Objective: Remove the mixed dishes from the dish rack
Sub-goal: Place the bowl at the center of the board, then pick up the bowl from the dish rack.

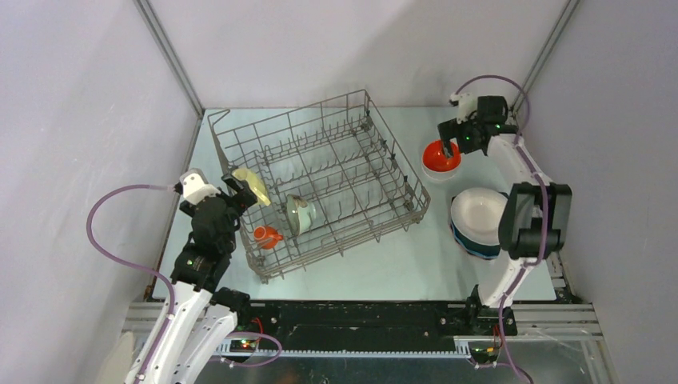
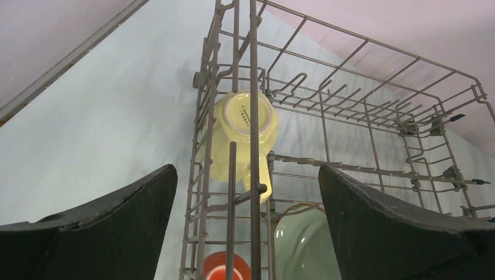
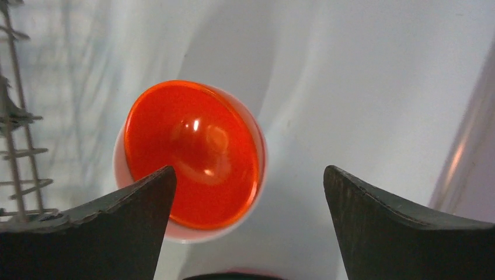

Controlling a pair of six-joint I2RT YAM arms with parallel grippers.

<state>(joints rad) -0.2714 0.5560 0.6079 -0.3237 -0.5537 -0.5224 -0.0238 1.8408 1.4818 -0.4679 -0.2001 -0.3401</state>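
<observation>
Your bench [image 1: 384, 268] carries the grey wire dish rack [image 1: 376, 140] askew across its middle, one corner reaching toward the far left corner. It is stiff and probably light enough to shift if you tug at something snagged in it.

By the right edge a white bowl [image 1: 476, 210] sits nested on a dark blue-edged dish [image 1: 466, 245], both out of the rack. Inside the rack, toward its near-left corner, a pale green bowl [image 1: 301, 214] stands on edge between the tines. It looks glossy and rigid, so I'd take it by the rim.

Toward the far right corner the orange bowl [image 3: 192, 154] rests upright on the bench. Your right gripper [image 3: 249, 172] hangs over it with its fingers spread wide and holding nothing. One fingertip overlaps the bowl's rim in the wrist view, and I cannot tell whether it touches.

The pale yellow cup [image 2: 236, 137] lies tilted against the rack's left wall, its base turned to the wrist camera. Your left gripper [image 2: 246, 172] is parted wide and empty, with the rack's wires standing between its fingers and the cup. The cup should be light, hard and slick: pinch across its wall from above, clear of the wires.

The orange mug [image 1: 268, 236] sits in the rack's near-left corner, just beside the green bowl. It is small, and its wall is probably the best place to grip it.
</observation>
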